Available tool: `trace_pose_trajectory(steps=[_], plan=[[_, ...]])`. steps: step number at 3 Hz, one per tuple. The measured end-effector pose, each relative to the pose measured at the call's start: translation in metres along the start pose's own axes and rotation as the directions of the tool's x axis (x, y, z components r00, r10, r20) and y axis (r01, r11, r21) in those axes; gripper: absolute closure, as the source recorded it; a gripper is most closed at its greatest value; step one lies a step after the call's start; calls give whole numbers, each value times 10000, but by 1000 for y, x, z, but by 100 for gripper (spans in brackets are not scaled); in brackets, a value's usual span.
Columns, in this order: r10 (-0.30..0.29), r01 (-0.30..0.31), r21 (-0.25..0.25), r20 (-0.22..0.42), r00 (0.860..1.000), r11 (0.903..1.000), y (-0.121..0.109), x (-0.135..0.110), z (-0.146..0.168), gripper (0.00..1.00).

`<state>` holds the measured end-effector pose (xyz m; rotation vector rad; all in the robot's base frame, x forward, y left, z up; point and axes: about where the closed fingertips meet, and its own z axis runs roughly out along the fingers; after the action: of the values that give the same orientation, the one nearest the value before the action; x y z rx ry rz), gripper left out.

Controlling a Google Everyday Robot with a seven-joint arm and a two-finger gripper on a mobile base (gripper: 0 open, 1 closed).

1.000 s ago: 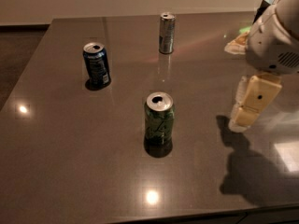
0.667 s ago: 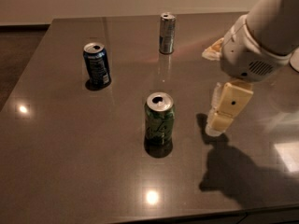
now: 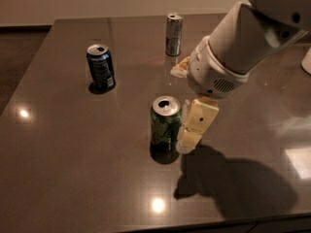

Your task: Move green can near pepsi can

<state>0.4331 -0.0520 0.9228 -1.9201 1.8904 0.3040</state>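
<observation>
The green can (image 3: 165,124) stands upright near the middle of the dark table (image 3: 73,169), with a green patterned body and an opened silver top. The pepsi can (image 3: 101,67), dark blue with light print, stands upright to the far left, well apart from it. My gripper (image 3: 184,108) hangs from the white arm on the right, just to the right of the green can. It is open. One cream finger (image 3: 197,125) is right beside the can's right side; the other (image 3: 179,71) shows behind, further back. It holds nothing.
A slim silver can (image 3: 173,34) stands upright near the table's far edge, behind the green can. The arm's shadow falls on the table to the front right. The table's front edge runs along the bottom of the view.
The arm and gripper have moved left, from well to the right of the green can to right beside it. None of the cans has moved.
</observation>
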Motion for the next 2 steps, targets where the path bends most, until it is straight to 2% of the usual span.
trace_pose_trajectory(steps=[1, 2], plan=[[-606, 640, -696, 490, 9970, 9955, 15, -21, 23, 3], [-873, 943, -1021, 713, 9936, 9903, 21, -30, 32, 26]])
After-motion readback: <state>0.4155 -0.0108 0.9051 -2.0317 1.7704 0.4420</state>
